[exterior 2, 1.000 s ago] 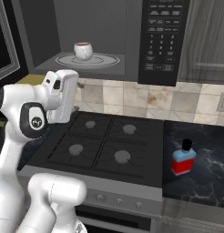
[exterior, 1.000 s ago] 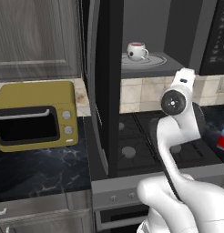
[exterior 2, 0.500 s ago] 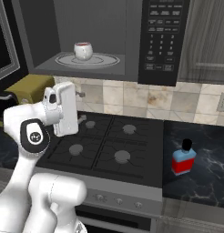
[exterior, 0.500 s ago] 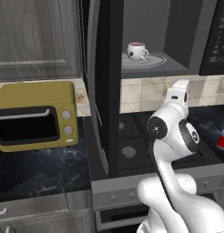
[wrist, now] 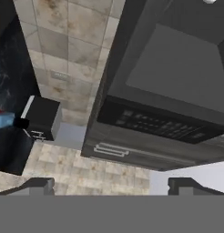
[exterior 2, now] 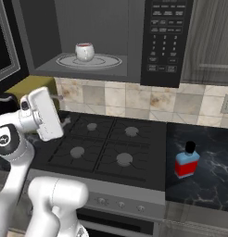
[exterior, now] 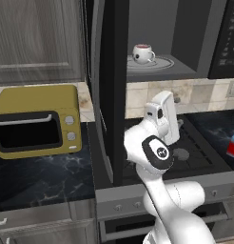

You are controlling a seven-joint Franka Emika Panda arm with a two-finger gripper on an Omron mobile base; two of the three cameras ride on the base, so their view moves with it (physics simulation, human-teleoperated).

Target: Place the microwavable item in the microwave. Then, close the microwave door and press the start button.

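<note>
The small white ceramic mug with the reddish-brown inside (exterior: 143, 53) is sitting upright on the round glass turntable (exterior 2: 90, 61) inside the large black and dark grey built-in microwave (exterior 2: 134, 41), high above the pincer (wrist: 111, 184) and well apart from it, so the placing step is looking finished. The wide black microwave door with its dark window (exterior: 108, 90) is standing swung open, edge-on to the left base view, just beside the arm on its left, so closing it and pressing start on the black keypad panel (exterior 2: 164, 39) are both appearing to remain. The pincer is carrying nothing; its two dark tips are standing wide apart at the bottom of the hand view, which is looking up at the underside of the microwave and its keypad. Compared with a second ago, the hand is sitting lower and nearer the door, having dropped from in front of the cavity to the level of the tiled backsplash above the black gas hob (exterior 2: 106, 148). The yellow countertop oven (exterior: 38, 119) is resting on the dark marbled worktop (exterior: 38, 181) beyond the door, and the red and blue black-capped bottle (exterior 2: 186, 160) is standing far off on the pincer's other side.
</note>
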